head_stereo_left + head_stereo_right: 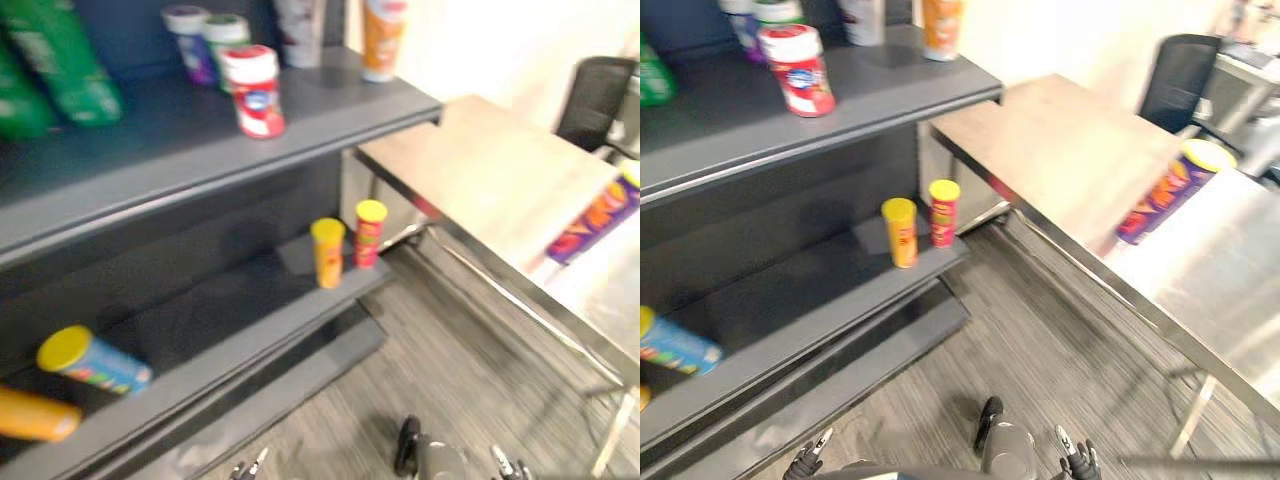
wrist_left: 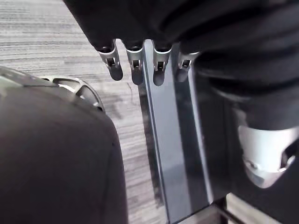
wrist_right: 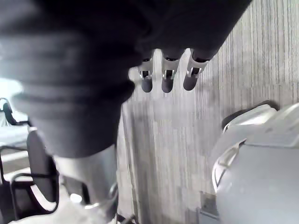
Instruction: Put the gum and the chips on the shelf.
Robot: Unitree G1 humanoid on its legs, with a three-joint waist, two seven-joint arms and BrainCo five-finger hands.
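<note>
A purple chips can (image 1: 1163, 196) with a yellow lid stands on the table (image 1: 1070, 150) at the right, far from both hands. A red-and-white jar (image 1: 256, 92), probably gum, stands on the upper shelf board (image 1: 200, 150), with a purple jar (image 1: 190, 45) and a green jar (image 1: 226, 36) behind it. My left hand (image 2: 135, 65) hangs low beside the shelf's base, fingers straight and holding nothing. My right hand (image 3: 168, 74) hangs over the grey floor, fingers straight and empty too. Their fingertips show at the bottom edge of the eye views.
Two small yellow-lidded cans (image 1: 345, 245) stand on the lower shelf board (image 1: 250, 310); a blue can (image 1: 92, 362) and an orange one (image 1: 35, 415) stand at its left. Green bags (image 1: 55, 65) and an orange bottle (image 1: 382, 38) sit up top. A black chair (image 1: 1180, 85) stands behind the table.
</note>
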